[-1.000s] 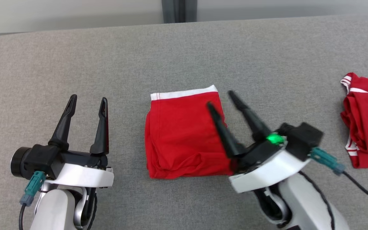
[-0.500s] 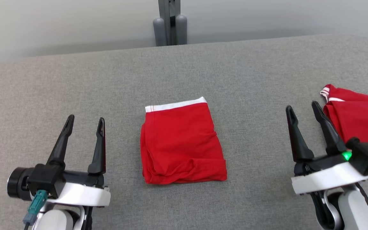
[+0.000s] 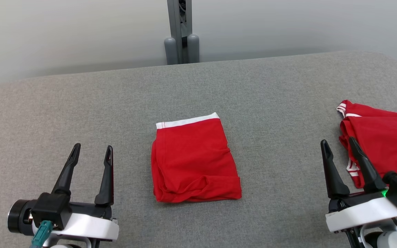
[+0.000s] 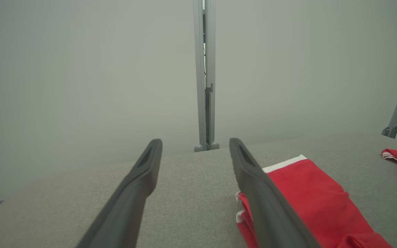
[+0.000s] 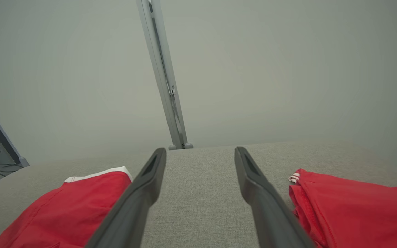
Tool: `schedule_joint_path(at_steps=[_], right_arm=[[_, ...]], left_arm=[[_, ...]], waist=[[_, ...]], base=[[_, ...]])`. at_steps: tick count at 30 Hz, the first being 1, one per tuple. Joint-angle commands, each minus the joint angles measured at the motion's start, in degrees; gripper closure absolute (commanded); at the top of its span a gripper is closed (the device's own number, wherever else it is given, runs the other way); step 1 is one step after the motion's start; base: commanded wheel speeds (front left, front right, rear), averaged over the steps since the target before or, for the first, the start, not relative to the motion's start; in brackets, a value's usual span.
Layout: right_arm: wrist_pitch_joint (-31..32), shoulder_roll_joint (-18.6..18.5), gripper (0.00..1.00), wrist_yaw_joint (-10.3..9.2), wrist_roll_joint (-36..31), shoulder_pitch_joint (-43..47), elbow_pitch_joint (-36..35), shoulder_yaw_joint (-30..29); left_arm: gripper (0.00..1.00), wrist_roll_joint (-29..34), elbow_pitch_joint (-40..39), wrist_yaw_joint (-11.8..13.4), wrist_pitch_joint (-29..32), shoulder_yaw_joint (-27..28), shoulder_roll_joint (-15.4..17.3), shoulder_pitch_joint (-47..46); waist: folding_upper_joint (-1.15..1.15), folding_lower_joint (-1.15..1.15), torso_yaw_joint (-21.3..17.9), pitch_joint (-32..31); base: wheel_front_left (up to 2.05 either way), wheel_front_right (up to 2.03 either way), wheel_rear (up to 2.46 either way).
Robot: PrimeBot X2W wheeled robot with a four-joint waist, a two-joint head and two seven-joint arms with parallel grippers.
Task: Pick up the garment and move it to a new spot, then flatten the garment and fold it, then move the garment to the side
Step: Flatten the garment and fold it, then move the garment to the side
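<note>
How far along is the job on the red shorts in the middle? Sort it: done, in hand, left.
Done: the red shorts lie folded into a rectangle, white waistband at the far edge. In hand: nothing; the left gripper and right gripper stand open, clear of the cloth. Left: probably the move to the side; the shorts sit mid-surface, apart from the second red garment at the right.

The garment (image 3: 195,162) lies at the middle of the counter (image 3: 271,89), waistband toward the far side. Well to its right, at the counter's right edge, lies a second garment (image 3: 381,141). The left gripper (image 3: 93,148) sits at the front left, apart from the garment. The right gripper (image 3: 337,142) sits at the front right, between the two garments (just beside the second). Behind the counter's far edge a post (image 3: 179,34) stands before the wall (image 3: 64,34).
</note>
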Motion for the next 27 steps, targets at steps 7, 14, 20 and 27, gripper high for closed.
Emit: schedule_joint_path(at_steps=[7, 14, 20, 27], right_arm=[[-0.02, -0.05, 0.0, 0.03, -0.59, 0.02, -1.21, -0.64], [0.18, -0.14, 0.0, 0.03, -0.87, -0.75, -1.85, -1.23], [0.66, -0.35, 1.0, 0.03, -0.38, -1.33, -1.26, 0.03], [1.85, -2.6, 1.0, 0.02, 1.74, -5.41, 2.44, 11.06]], left_arm=[[0.0, -0.23, -0.9, 0.63, 0.56, -0.38, 0.43, 0.11], [0.0, -0.24, -1.37, 0.91, 0.6, -0.92, 0.44, -0.59], [0.0, -0.24, -1.61, 0.93, 0.45, -1.37, 0.58, -1.66], [0.0, -0.33, -1.95, 0.66, -0.2, -2.45, 0.17, -3.86]], waist=[[0.0, 0.0, 0.47, 0.0], [0.0, 0.0, 1.15, 0.6], [0.0, 0.0, 2.19, 1.6], [0.0, 0.0, 4.8, 5.08]], base=[[0.0, 0.0, 0.0], [0.0, 0.0, 0.0], [0.0, 0.0, 0.0], [0.0, 0.0, 0.0]])
